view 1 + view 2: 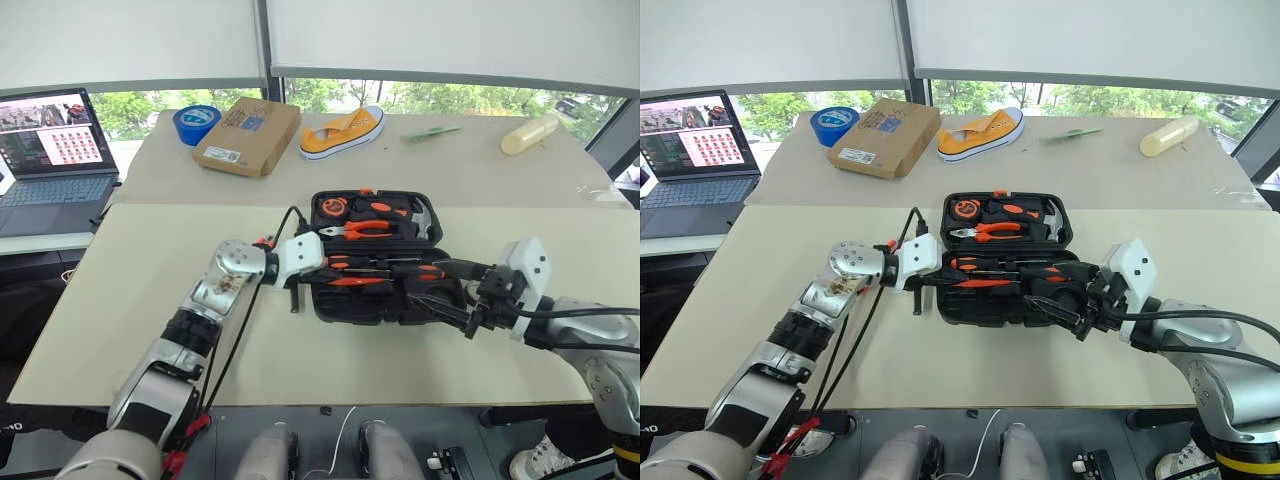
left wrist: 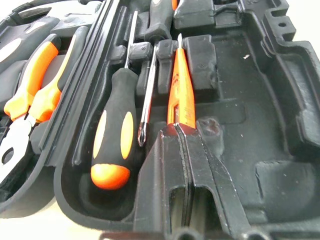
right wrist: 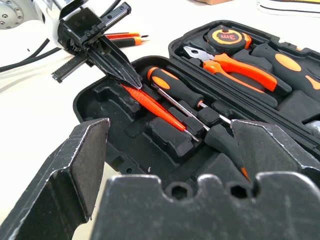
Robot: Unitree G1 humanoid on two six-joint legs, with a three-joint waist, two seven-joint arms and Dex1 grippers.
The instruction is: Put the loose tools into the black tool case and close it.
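I have the black tool case (image 1: 375,255) lying open at the centre of the head view, on the beige table (image 1: 140,290), its lid half toward the top of the frame and its tray half toward me. My left gripper (image 3: 131,82) comes in from the left of the frame, and its two black fingers are pressed together on the butt end of the small slim orange tester screwdriver (image 2: 181,90); the tester lies along its recess in the near half of the case, tip pointing away from the fingers. In the left wrist view, just beside the tester sit the two long screwdrivers: one with its fat orange-and-black handle (image 2: 114,137) near the case wall, the other showing its steel shaft (image 2: 146,100) between that handle and the tester. My right gripper (image 1: 455,300) sits at the right end of the case, lower right of centre, fingers spread as wide as they go and closed on nothing; whether they touch the case rim I cannot tell. In the lid half I see the orange-handled pliers (image 1: 368,229) and a tape measure (image 3: 229,36). At the upper left of the head view stand a laptop (image 1: 50,165), a blue tape roll (image 1: 196,122) and a brown cardboard box (image 1: 248,135); an orange shoe (image 1: 343,132) lies just right of the box.
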